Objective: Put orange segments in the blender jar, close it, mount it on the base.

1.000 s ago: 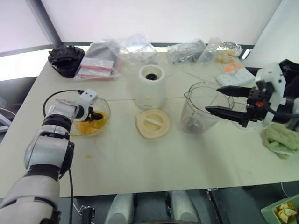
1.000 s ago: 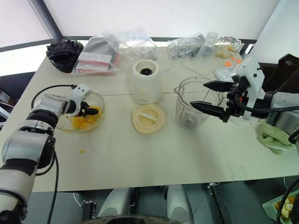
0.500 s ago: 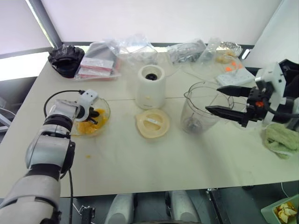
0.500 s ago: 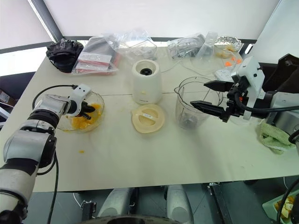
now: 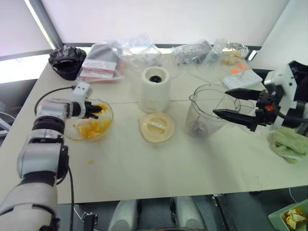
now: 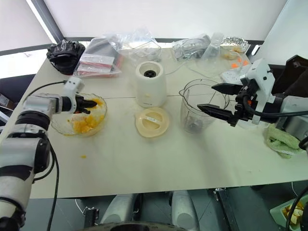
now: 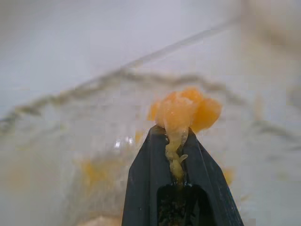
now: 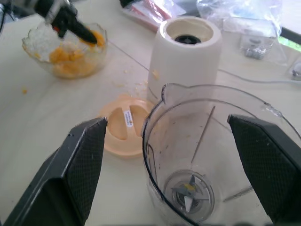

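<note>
Left gripper (image 7: 175,136) pinches an orange segment (image 7: 183,110) — lid (image 5: 156,127), base (image 5: 155,89) probably between it and jar (image 5: 208,110); right gripper (image 5: 231,103) wide.

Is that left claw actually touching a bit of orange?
Touching. In the left wrist view the left claw is shut on an orange segment, its pulp squeezed between the two black fingers.

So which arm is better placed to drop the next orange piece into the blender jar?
The left. Its gripper is already shut on an orange segment above the glass bowl. The right gripper is open beside the blender jar, holding nothing.
</note>
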